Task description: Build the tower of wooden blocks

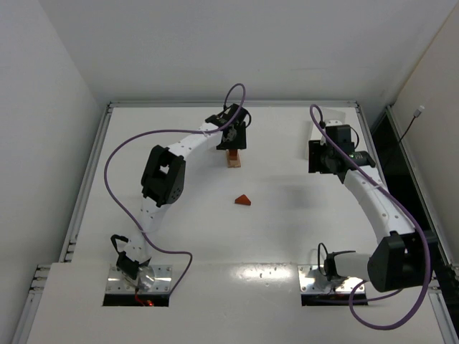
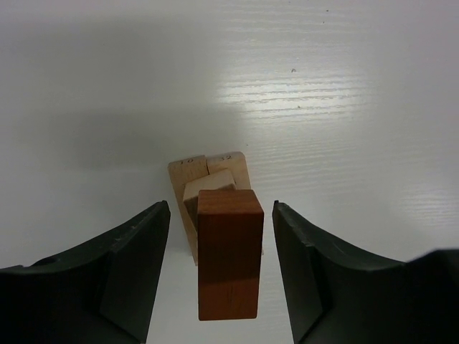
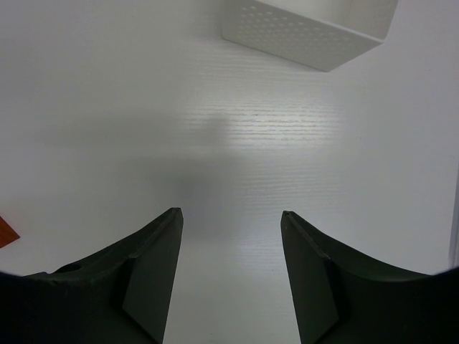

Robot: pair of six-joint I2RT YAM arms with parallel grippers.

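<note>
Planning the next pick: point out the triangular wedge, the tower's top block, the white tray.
triangular wedge (image 1: 243, 201), top external view, its middle.
top block (image 2: 229, 261), left wrist view, reddish-brown side face.
white tray (image 3: 301, 39), right wrist view, perforated wall.

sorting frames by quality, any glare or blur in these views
Top external: sharp, small bright reflections at the table's near edge. Left wrist: glare band beyond the wood block tower, which is in focus. Right wrist: soft glare mid-table, white tray cropped at top.
</note>
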